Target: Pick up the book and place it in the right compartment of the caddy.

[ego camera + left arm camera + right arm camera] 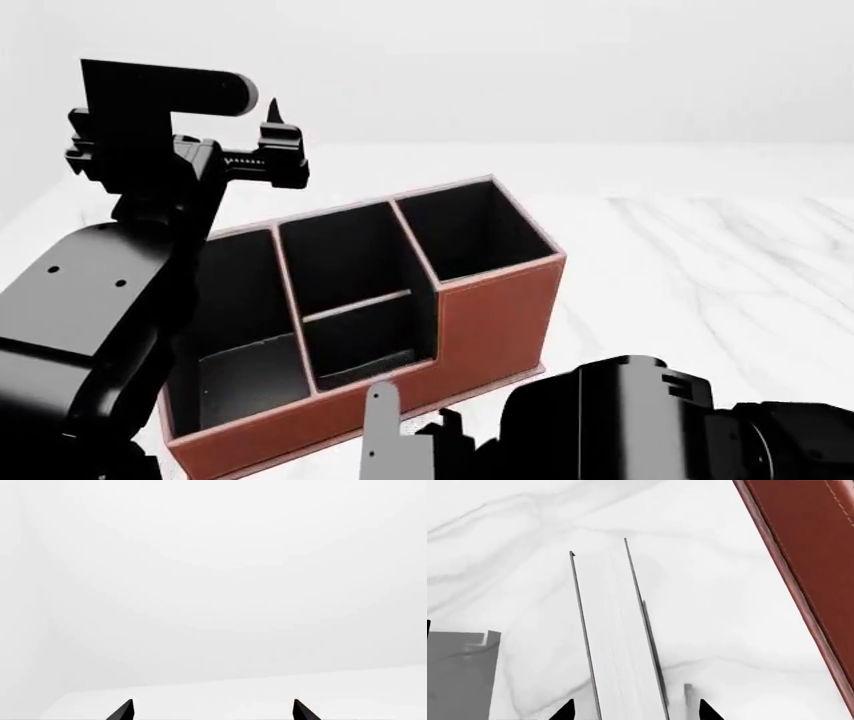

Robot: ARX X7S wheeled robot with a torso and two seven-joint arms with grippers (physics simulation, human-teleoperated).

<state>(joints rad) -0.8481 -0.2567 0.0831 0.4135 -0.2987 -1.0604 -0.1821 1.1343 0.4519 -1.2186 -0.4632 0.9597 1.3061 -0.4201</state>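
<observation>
Book is standing on edge between the right gripper's two black fingertips, its white page block facing the wrist camera and a thin black cover line running down each side. Both tips are sitting a little clear of the covers, so the jaws are looking parted around it rather than clamped; I cannot tell for certain whether any contact is being made lower down, out of frame. Nothing shows the book off the surface, so the pickup itself is reading as not yet done, and the carry and the drop are both remaining.

Moving outward, the book is resting on a white marble-patterned tabletop with faint grey veins, smooth and matte. Just beside it, the caddy is showing a reddish-brown, leather-like wall with a stitched seam along its edge. In the head view the caddy is appearing as a long box with a black lining, split into four sections; the right compartment is forming the taller, roughly square end and is looking empty, as far as its visible walls show. The book itself is not visible in the head view, being hidden behind the right arm's dark housing.

Farther off, the left gripper is hanging raised above the caddy's low end, its pointed tips spread wide and holding nothing.
</observation>
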